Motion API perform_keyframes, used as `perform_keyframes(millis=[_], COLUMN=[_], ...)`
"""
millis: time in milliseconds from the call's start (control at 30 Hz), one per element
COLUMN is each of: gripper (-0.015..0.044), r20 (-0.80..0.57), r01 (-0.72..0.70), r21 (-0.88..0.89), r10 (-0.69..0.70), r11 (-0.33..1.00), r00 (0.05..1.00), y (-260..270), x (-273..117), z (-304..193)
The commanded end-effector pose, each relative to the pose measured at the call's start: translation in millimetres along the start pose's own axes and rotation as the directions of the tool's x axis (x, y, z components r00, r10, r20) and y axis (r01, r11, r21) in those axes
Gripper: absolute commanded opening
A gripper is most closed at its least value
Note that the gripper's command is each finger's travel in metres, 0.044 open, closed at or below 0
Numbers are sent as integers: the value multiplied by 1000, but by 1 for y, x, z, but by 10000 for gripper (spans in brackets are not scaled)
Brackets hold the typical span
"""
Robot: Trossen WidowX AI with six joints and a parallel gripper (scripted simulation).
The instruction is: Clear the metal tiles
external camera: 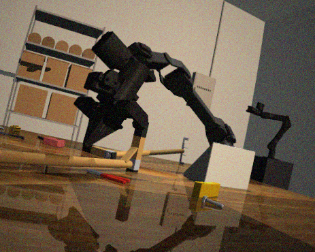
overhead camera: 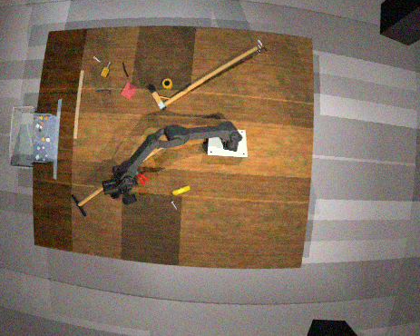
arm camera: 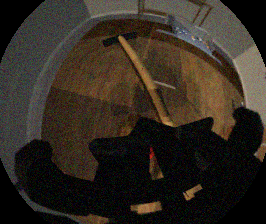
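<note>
The steel bench plate (overhead camera: 52, 132) is at the left table edge, with several small tiles (overhead camera: 40, 126) on it. The clear catch box (overhead camera: 23, 164) adjoins its far end. The long scraper (overhead camera: 92, 194) (external camera: 71, 160) (arm camera: 143, 69) lies on the table, its black crosshead (overhead camera: 79, 204) (arm camera: 119, 39) toward the front left. The other long tool's short black-topped grip (external camera: 139, 146) stands upright in the exterior view. My gripper (overhead camera: 107, 187) (external camera: 87, 149) is open and empty, pointing down close to the scraper's handle. Whether the tip touches the handle cannot be told. The arm hides part of the handle from above.
A second long wooden tool (overhead camera: 212, 74) (external camera: 162, 151) with a hooked end lies behind the arm. Red pliers (overhead camera: 142, 178) (external camera: 115, 178) lie near the gripper. A yellow block (overhead camera: 181, 190) (external camera: 207, 189) and a bolt (overhead camera: 174, 205) (external camera: 211, 203) lie nearby. A wooden strip (overhead camera: 78, 104) lies near the plate.
</note>
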State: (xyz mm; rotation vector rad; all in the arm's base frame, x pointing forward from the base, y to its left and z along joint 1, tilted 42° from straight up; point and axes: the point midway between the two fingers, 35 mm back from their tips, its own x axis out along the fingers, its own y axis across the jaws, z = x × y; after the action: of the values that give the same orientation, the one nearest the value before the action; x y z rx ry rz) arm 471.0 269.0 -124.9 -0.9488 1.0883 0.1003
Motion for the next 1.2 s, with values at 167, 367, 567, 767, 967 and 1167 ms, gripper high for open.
perform_keyframes(millis=[167,367,567,767,967,1167], gripper=[0,0,0,0,0,0], r20=[-20,-25,-28,-28,-28,-28], r01=[7,9,11,11,11,10], r21=[-12,-14,-15,-15,-15,-15], r10=[-7,-10,-11,-11,-11,-11], r11=[1000,1000,1000,1000,1000,1000], r00=[1000,1000,1000,1000,1000,1000], y=[0,0,0,-3,-9,-14], x=[25,38,45,45,46,47], z=[-17,-26,-32,-31,-29,-27])
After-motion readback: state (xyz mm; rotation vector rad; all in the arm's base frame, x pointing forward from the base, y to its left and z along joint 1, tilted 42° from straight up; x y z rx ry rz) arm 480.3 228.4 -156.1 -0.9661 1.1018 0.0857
